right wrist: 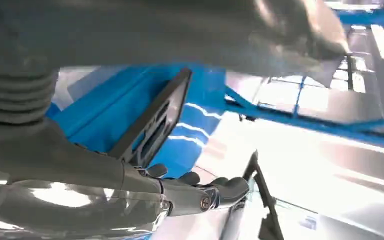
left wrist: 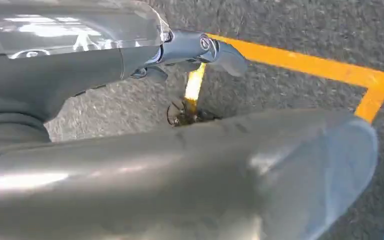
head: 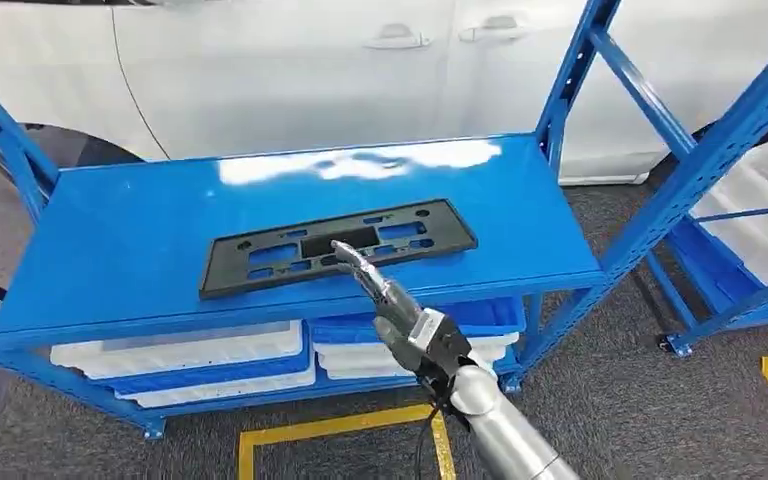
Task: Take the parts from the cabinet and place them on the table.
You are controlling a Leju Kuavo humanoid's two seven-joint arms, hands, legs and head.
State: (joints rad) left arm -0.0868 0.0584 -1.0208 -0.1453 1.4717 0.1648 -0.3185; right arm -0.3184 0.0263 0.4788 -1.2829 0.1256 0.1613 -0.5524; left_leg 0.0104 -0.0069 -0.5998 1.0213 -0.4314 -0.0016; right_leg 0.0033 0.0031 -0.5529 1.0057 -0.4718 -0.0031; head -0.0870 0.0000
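Over the blue shelf's (head: pixel 110 260) front edge, the right hand (head: pixel 360 265) reaches in with fingers extended, tips over the black plate frame (head: pixel 260 262); contact unclear. The frame lies flat mid-shelf. A white car (head: pixel 290 70) stands at twelve o'clock, white bins (head: pixel 180 352) below. The left hand (left wrist: pixel 200 50) hangs empty, fingers extended, above grey carpet (left wrist: pixel 280 30).

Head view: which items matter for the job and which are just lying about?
Job:
- black plastic frame part, flat on the blue shelf top
- right hand, over the part's near edge; grip unclear

Lying about:
- white bins on the lower shelf
- white car behind the rack
- yellow floor tape
- second blue rack at right
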